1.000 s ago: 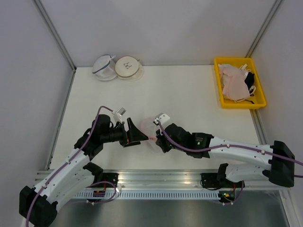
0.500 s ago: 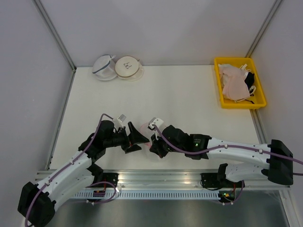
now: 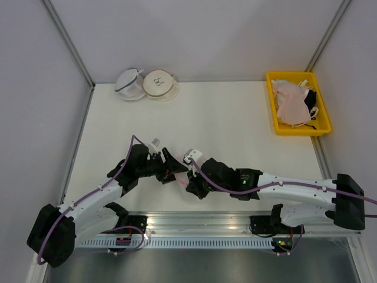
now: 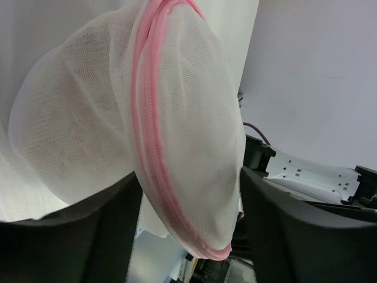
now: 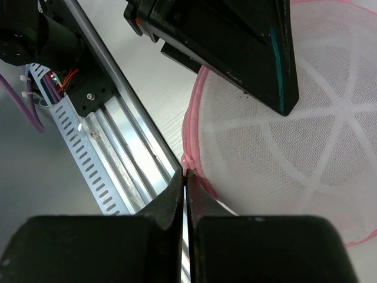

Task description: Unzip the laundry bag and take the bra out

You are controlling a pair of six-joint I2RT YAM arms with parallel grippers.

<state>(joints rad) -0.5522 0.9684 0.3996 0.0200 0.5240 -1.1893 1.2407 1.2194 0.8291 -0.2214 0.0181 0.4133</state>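
The laundry bag (image 3: pixel 180 177), white mesh with a pink rim, sits near the table's front edge between my two grippers. In the left wrist view the laundry bag (image 4: pixel 177 118) stands edge-on, its pink zipper running down the middle. My left gripper (image 3: pixel 172 168) straddles it, and both black fingers (image 4: pixel 277 224) are closing around the mesh. My right gripper (image 5: pixel 188 177) is shut on the small pink zipper pull (image 5: pixel 187 160) at the bag's rim (image 5: pixel 197 118). In the top view that right gripper (image 3: pixel 191 184) lies just right of the bag. The bra is hidden.
Two other mesh pouches (image 3: pixel 129 84) (image 3: pixel 160 84) lie at the back left corner. A yellow bin (image 3: pixel 272 100) with pale and dark garments stands at the back right. The aluminium rail (image 3: pixel 200 221) runs just in front of the bag.
My left gripper has moved right onto the bag and its jaws have narrowed around it. The right gripper stayed shut on the zipper pull and shifted slightly left and nearer.
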